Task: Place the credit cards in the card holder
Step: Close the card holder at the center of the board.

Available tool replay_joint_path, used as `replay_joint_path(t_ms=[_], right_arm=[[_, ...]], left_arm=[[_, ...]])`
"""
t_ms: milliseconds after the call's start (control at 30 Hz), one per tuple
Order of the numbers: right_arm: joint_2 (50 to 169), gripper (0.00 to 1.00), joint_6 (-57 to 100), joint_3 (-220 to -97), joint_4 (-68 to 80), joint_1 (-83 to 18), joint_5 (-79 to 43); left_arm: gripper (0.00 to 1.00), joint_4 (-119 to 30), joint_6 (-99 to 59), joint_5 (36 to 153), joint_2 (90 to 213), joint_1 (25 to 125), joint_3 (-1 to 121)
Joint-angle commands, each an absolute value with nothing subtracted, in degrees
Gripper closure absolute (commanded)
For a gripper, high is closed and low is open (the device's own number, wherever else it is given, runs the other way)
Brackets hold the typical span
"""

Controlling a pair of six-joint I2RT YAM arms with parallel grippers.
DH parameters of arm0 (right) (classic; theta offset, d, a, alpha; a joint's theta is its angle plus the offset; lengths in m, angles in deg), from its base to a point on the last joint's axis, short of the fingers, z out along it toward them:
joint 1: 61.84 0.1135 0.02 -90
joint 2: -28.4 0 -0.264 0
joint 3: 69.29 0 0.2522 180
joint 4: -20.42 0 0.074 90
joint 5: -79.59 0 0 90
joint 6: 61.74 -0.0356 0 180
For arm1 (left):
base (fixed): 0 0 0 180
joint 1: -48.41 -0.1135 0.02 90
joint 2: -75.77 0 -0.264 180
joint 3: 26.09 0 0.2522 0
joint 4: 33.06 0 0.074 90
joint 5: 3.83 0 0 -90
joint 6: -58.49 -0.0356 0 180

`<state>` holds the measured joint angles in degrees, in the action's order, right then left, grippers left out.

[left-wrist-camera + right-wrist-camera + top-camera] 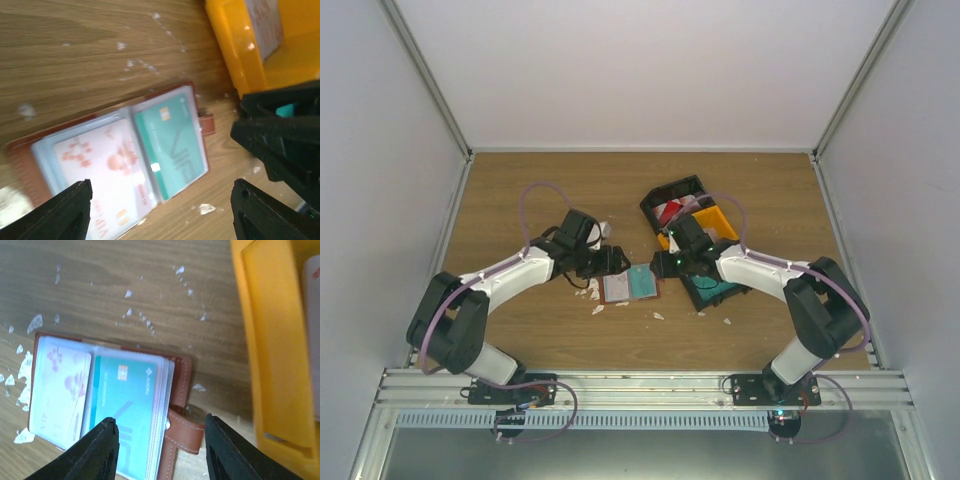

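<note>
Card holder (181, 377) lies open on wooden table (520, 190), centre, between both grippers. Left pocket: pale pink card (60, 390). Right pocket: teal card (125, 400).
Black bin (665, 195) behind holds red-and-white card (672, 211). Orange bin (722, 224) beside it holds pale card, blurred.
Both arms reach inward, wrists tilted down over holder. Left gripper (162, 192) spread wide, nothing between fingers. Right gripper (161, 420) part open, empty, above snap tab (186, 431). White scraps (35, 322) scattered around.

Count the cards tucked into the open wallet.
2: a pale pink card in the wallet's left pocket and a teal card in the right one. More may be hidden behind them.
</note>
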<state>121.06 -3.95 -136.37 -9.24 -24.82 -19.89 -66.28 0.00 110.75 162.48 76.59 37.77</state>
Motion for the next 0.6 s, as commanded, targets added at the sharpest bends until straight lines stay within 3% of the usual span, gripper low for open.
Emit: replay_joint_path(t_ms=[0, 200, 567], right_arm=[[120.1, 0.51, -6.4, -134.7, -9.3, -22.7, -20.3], [121.1, 0.45, -10.2, -133.0, -8.9, -21.3, -19.3], [122.1, 0.46, -15.4, -129.9, -4.3, -21.2, -20.5]], left_arm=[[0.22, -68.4, 3.7, 100.0, 158.2, 75.1, 33.8], [0.21, -66.4, 4.9, 103.3, 157.8, 73.0, 29.5], [0.25, -61.7, 8.0, 106.7, 159.2, 72.0, 24.8]])
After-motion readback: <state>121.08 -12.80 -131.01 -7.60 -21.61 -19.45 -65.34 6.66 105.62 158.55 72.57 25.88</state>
